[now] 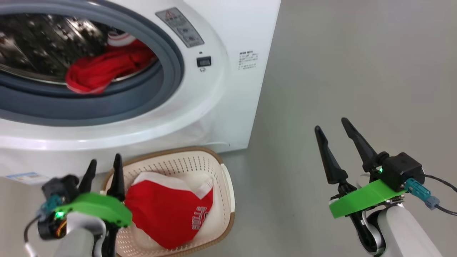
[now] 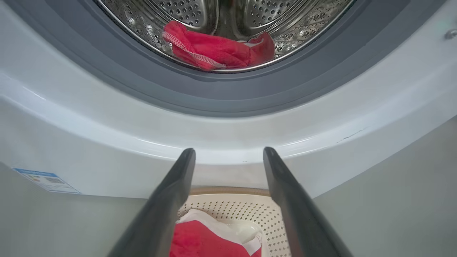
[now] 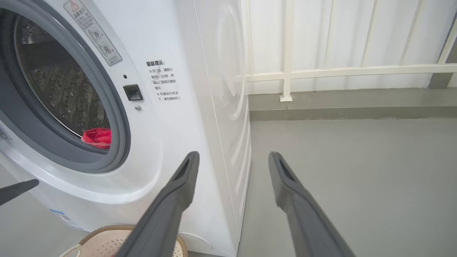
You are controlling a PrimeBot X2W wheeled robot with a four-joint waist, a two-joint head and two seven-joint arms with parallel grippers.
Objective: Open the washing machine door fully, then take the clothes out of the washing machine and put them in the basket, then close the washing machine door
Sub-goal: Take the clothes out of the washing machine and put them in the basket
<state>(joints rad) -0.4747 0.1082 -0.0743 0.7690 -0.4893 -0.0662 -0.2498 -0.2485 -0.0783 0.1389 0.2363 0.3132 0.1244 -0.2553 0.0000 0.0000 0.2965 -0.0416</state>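
Two empty grippers before a big white front-loading washing machine (image 1: 221, 107)

One red fabric garment (image 1: 103, 69) with white trim lies in the perforated steel drum (image 2: 185, 10), reaching the lower edge of the grey rubber ring (image 1: 171, 67). The small cream-white perforated plastic basket (image 1: 225, 178), brown-rimmed, stands on the grey floor (image 1: 357, 71) just beside the machine's front, below the opening. It holds a second red garment (image 1: 167, 214) with white lettering, lying over a white cloth piece (image 1: 157, 177). The left gripper (image 1: 105, 159) hovers at the basket's left rim, long dark fingers parted, holding nothing. The right gripper (image 1: 331, 124) hangs over the floor, well apart from the machine, fingers likewise spread and empty.
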